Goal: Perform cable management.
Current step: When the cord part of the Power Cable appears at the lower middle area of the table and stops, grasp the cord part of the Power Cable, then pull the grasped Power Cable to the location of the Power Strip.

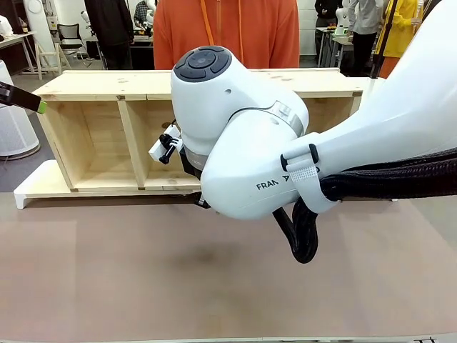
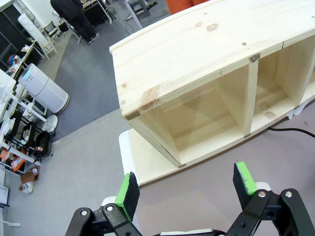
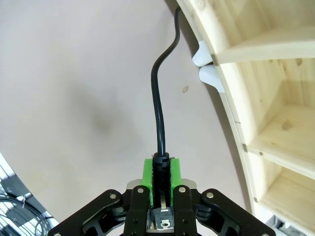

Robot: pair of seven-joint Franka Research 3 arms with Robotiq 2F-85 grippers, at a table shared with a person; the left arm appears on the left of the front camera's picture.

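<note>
The cable (image 3: 158,98) is a thin black cord. From my right gripper (image 3: 161,169) it runs over the brown tabletop and curves off along the foot of the wooden shelf (image 3: 275,137). The right gripper is shut on the cable's thick end piece, held between the green pads. In the front view the white right arm (image 1: 243,143) reaches across the middle and hides its gripper. My left gripper (image 2: 186,187) hangs open above the shelf's left end (image 2: 162,93) with nothing between its pads. A short stretch of cable (image 2: 293,130) lies beside the shelf near its middle. One left finger (image 1: 21,96) shows at the picture's left edge.
The long wooden shelf (image 1: 100,143) lies on its side across the far half of the table, compartments facing me. White feet (image 3: 206,66) stick out at its base. A person in an orange top (image 1: 228,32) stands behind it. Bare brown tabletop (image 1: 143,271) lies in front.
</note>
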